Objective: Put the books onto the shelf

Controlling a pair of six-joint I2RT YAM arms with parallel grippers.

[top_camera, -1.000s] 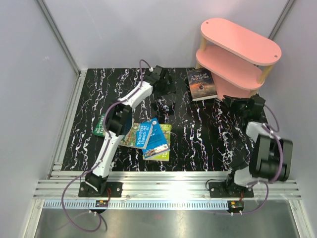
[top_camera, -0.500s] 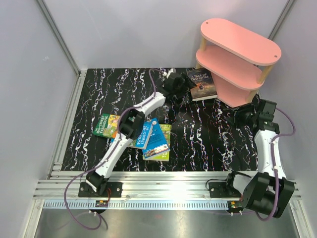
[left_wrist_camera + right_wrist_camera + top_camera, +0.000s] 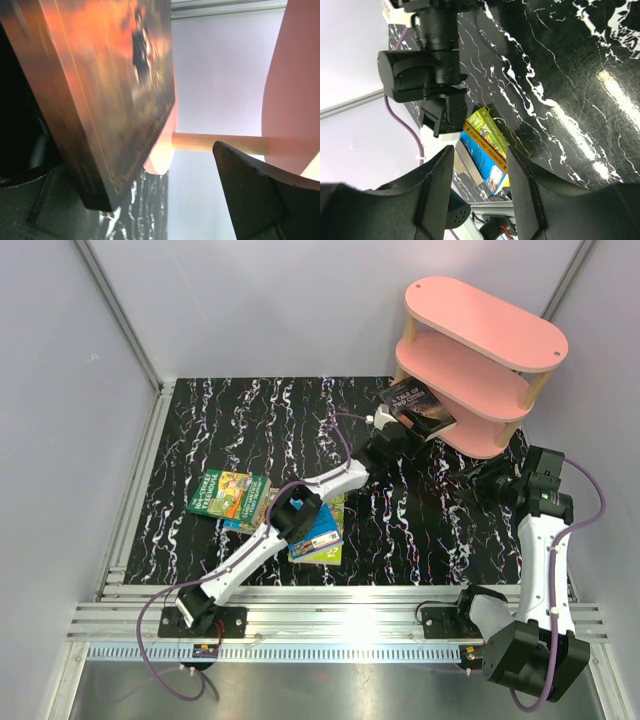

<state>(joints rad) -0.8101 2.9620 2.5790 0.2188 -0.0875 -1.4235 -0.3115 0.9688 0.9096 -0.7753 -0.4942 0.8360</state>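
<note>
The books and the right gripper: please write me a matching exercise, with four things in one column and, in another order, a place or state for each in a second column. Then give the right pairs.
Things
1. dark book
2. green book
3. blue book
4. right gripper

Places or states
A. open and empty, near the shelf's bottom board
B. tilted up at the pink shelf
C. lying flat on the table, furthest left
D. in the pile under the left arm

Pairs: 1-B, 2-C, 3-D, 4-A
</note>
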